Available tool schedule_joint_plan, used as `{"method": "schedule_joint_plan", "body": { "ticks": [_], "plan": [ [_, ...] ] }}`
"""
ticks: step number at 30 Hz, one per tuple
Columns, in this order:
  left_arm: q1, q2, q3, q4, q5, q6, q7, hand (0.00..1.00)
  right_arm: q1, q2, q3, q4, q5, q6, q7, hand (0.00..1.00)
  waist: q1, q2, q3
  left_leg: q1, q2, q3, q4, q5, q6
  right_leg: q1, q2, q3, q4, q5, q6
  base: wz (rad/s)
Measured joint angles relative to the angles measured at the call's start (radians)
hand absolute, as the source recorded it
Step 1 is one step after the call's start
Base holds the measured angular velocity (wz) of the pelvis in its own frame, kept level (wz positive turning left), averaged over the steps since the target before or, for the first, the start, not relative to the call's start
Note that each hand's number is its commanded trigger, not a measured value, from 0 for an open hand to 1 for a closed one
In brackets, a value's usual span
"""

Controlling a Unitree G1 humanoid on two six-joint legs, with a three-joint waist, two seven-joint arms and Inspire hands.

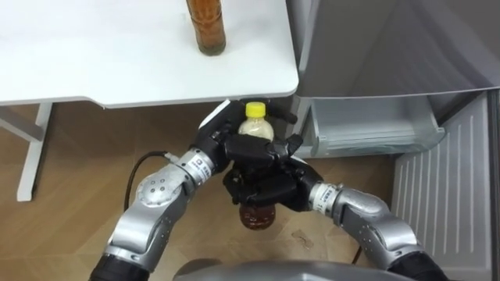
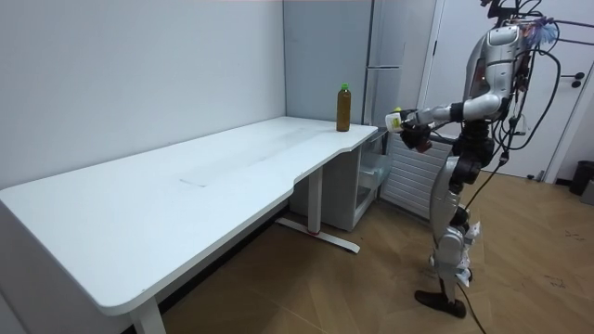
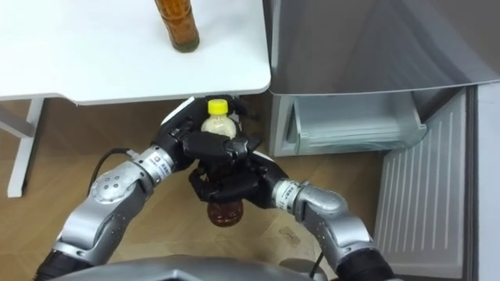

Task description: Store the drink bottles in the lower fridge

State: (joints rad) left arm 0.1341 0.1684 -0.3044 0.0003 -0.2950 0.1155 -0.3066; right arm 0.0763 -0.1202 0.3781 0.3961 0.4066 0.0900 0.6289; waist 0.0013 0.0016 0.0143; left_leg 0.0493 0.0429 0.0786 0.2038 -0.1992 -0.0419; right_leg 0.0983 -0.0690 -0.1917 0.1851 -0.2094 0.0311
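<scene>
Both my hands hold a bottle (image 1: pixel 256 127) with a yellow cap and brown drink upright in front of my chest, just below the table's edge. My left hand (image 1: pixel 234 148) is curled round its upper part and my right hand (image 1: pixel 275 189) round its lower part; the brown bottom (image 1: pixel 258 218) pokes out beneath. A second bottle of brown drink (image 1: pixel 206 27) stands on the white table (image 1: pixel 117 55) near its corner. The lower fridge (image 1: pixel 367 125) is open to my right, showing a pale drawer. In the room view I stand by the table's end, facing the fridge, bottle (image 2: pixel 396 119) held out.
The open lower fridge door (image 1: pixel 445 187) hangs at the right with ribbed inner shelves. The table's white leg (image 1: pixel 31 152) stands at the left. Wooden floor (image 1: pixel 78 195) lies under me between the table and the fridge.
</scene>
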Motion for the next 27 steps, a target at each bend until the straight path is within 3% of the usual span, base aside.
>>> {"method": "schedule_joint_plan", "body": {
  "ticks": [11, 15, 18, 22, 25, 27],
  "plan": [
    [0.0, 0.024, -0.001, -0.177, 0.1, 0.0, 0.043, 0.0, -0.008, 0.017, -0.012, 0.023, 0.042, -0.161, 0.04, 1.0, 0.001, 0.0, 0.0007, -0.008, 0.001, 0.0, 0.005, 0.0, 0.0, -0.005, 0.001, 0.0, 0.0, 0.001, -0.001, 0.0],
    [-0.003, 0.052, 0.026, -0.261, 0.114, 0.0, 0.04, 0.0, -0.028, 0.041, -0.015, 0.02, 0.065, -0.21, 0.068, 1.0, 0.006, 0.001, 0.0012, -0.005, 0.002, -0.008, 0.019, 0.0, 0.0, 0.011, 0.002, -0.004, -0.01, 0.004, -0.004, 0.02],
    [-0.003, 0.067, 0.036, -0.314, 0.144, -0.003, 0.041, 0.0, -0.046, 0.044, -0.018, 0.018, 0.067, -0.246, 0.088, 1.0, 0.013, 0.012, 0.0079, -0.006, 0.002, -0.016, 0.019, 0.0, 0.0, 0.017, 0.003, -0.006, -0.018, 0.008, -0.004, 0.06],
    [-0.003, 0.087, 0.037, -0.341, 0.152, -0.028, 0.041, 0.0, -0.044, 0.065, -0.036, 0.012, 0.065, -0.277, 0.112, 1.0, 0.03, 0.017, 0.0079, -0.006, 0.002, -0.035, 0.019, 0.0, 0.0, 0.018, 0.004, -0.007, -0.018, 0.009, -0.004, 0.03],
    [-0.003, 0.094, 0.045, -0.344, 0.152, -0.068, 0.041, 0.0, -0.041, 0.088, -0.045, 0.01, 0.064, -0.3, 0.121, 1.0, 0.039, 0.028, 0.0085, 0.009, -0.002, -0.047, 0.018, 0.0, 0.0, 0.036, 0.002, -0.011, -0.02, 0.009, -0.003, 0.04],
    [-0.003, 0.113, 0.045, -0.345, 0.151, -0.103, 0.041, 0.0, -0.04, 0.098, -0.046, 0.013, 0.063, -0.322, 0.127, 1.0, 0.06, 0.037, 0.0109, 0.033, -0.003, -0.054, 0.014, 0.0, 0.0, 0.056, 0.004, -0.005, -0.036, 0.012, -0.003, -0.08]
  ]
}}
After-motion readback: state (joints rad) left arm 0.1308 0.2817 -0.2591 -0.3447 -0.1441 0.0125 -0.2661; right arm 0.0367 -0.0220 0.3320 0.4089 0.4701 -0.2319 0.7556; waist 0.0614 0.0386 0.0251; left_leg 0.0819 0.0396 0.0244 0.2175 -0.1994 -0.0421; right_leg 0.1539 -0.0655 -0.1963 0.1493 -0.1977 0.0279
